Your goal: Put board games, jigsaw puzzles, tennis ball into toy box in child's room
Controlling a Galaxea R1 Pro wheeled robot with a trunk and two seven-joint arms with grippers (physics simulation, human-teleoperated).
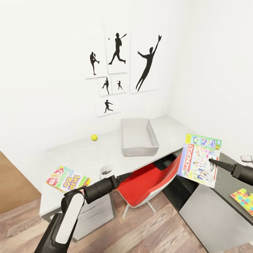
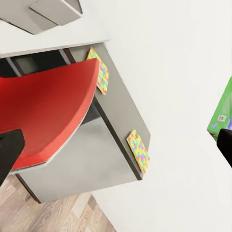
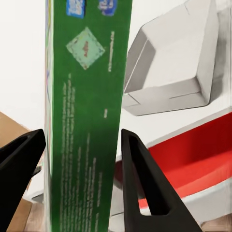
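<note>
My right gripper [image 1: 213, 162] is shut on a green Monopoly board game [image 1: 199, 160], held upright in the air right of the red chair. The box's green side [image 3: 82, 121] sits between the two black fingers [image 3: 140, 179]. The grey toy box [image 1: 138, 137] stands open on the white table, with the yellow tennis ball [image 1: 93, 137] to its left. A Skip-Bo board game [image 1: 66, 179] lies on the table's near left end. My left gripper [image 1: 127, 174] is open over the chair, holding nothing. Two colourful jigsaw puzzles [image 2: 100, 70] [image 2: 138, 151] lie on the grey side desk.
A red chair [image 1: 149, 181] is tucked under the table between my arms. The grey side desk [image 1: 211, 211] stands at the right, with two puzzles [image 1: 244, 200] on its top. Baseball silhouettes hang on the white wall [image 1: 116, 66]. Wood floor lies below.
</note>
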